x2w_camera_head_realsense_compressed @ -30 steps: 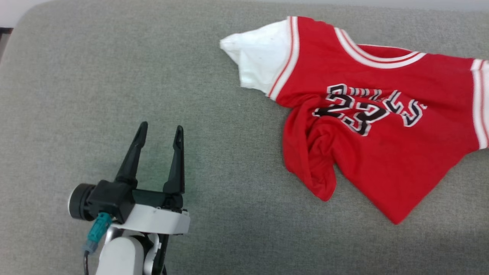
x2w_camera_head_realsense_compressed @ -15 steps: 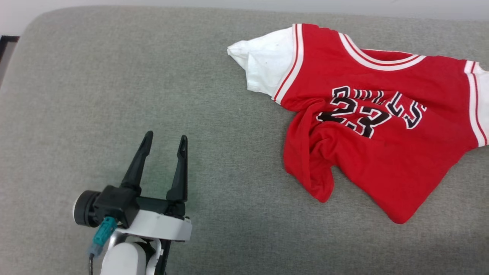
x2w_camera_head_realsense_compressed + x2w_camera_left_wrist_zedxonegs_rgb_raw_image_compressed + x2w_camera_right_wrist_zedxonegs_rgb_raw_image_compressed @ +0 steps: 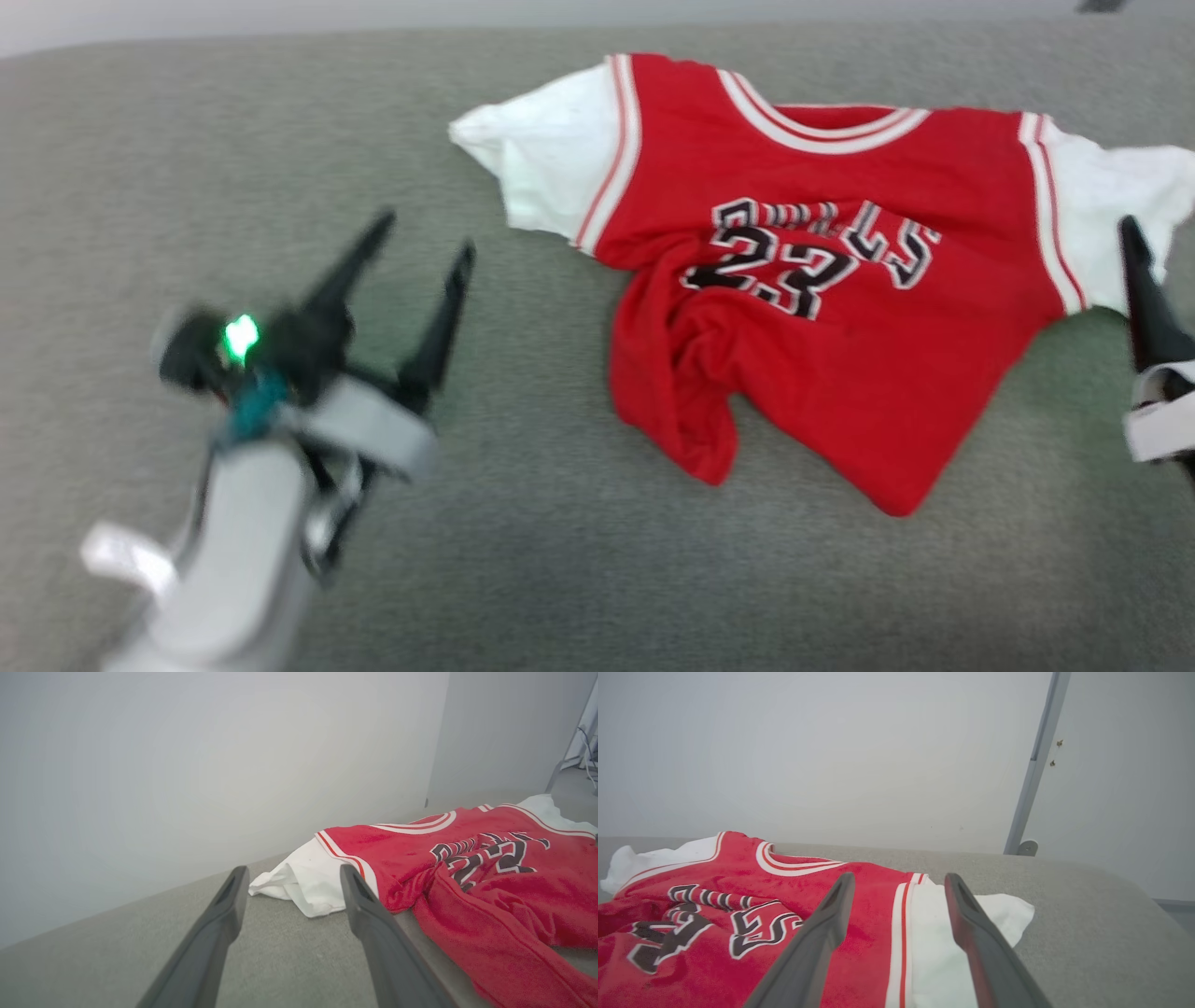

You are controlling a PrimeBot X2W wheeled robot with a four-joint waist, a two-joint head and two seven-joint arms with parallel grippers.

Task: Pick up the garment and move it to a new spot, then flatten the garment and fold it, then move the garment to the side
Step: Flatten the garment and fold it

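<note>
The left gripper (image 3: 426,233) and the right gripper (image 3: 900,877) are both standing wide open, holding nothing.
The garment (image 3: 840,373) is lying crumpled on the grey cushion (image 3: 560,579) between them, one white sleeve (image 3: 308,891) just ahead of the left fingers, the other sleeve (image 3: 934,933) under the right ones. It is looking light, soft and limp, so pinching both shoulders seems best.
</note>
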